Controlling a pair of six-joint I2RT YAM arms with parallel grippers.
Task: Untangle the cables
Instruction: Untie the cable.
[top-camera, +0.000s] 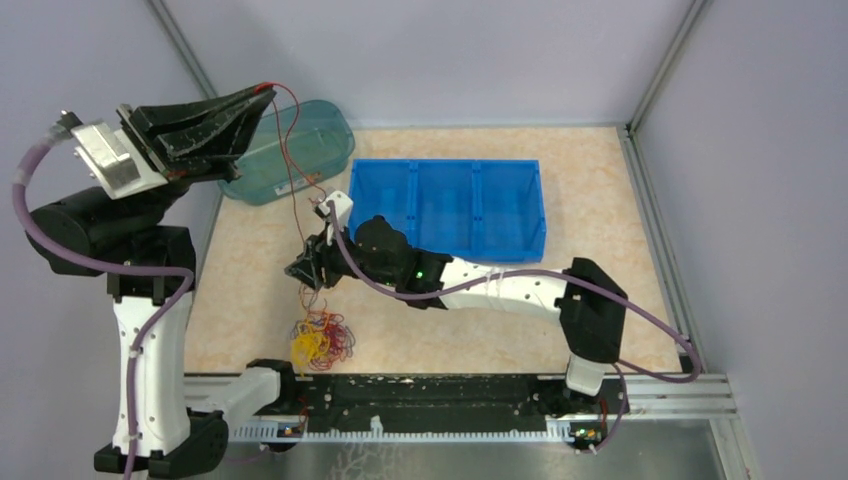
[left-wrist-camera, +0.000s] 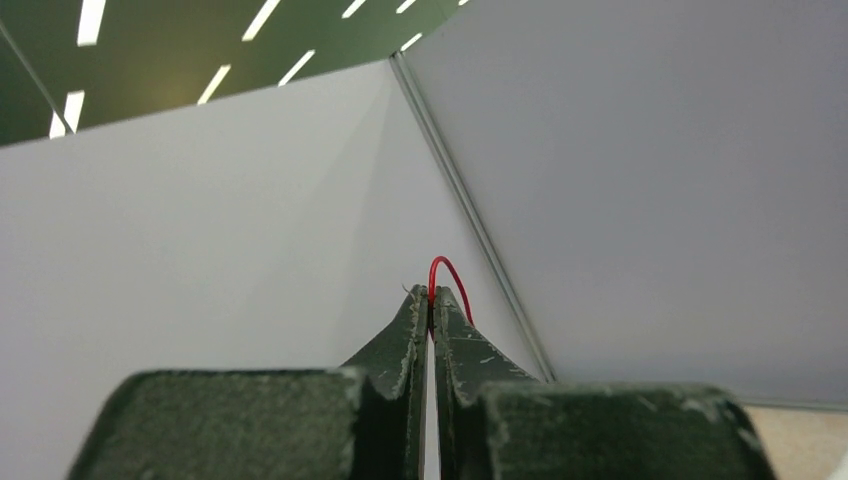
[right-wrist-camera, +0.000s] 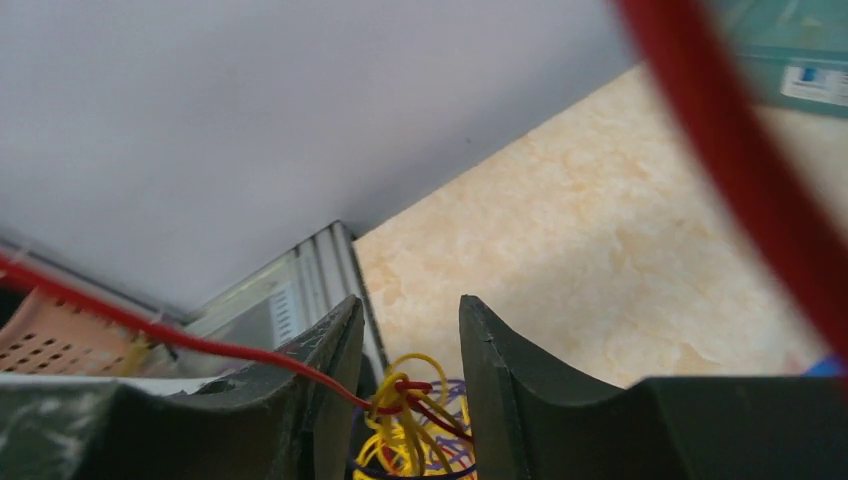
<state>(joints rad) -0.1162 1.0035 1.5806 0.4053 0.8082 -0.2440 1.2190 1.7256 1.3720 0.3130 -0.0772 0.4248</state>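
- Overhead, top view: the left claw (top-camera: 263, 94) is raised high at the left and pinched shut on one red strand (top-camera: 291, 150). That strand runs down past the right claw (top-camera: 303, 268) to the cable tangle (top-camera: 320, 340), which lies on the bench (top-camera: 600, 200) by its near edge.
- Count: two arms, one tangle, one blue bin (top-camera: 447, 163) with three compartments, one teal tub (top-camera: 335, 118).
- Left wrist view: the jaws meet, and a small red loop pokes out at the tips. The hold looks thin, so a harder pull could slide the strand free.
- Right wrist view: the jaws stand partway apart above the knot with nothing pinched.
- Three colours show: red, yellow and dark purple. The single wires are too snarled to count.
- Risk: closing here may catch several wires at once, so a lift would drag the whole clump or cinch the knot.
- A blurred red length crosses close to the lens and may snag the wrist.
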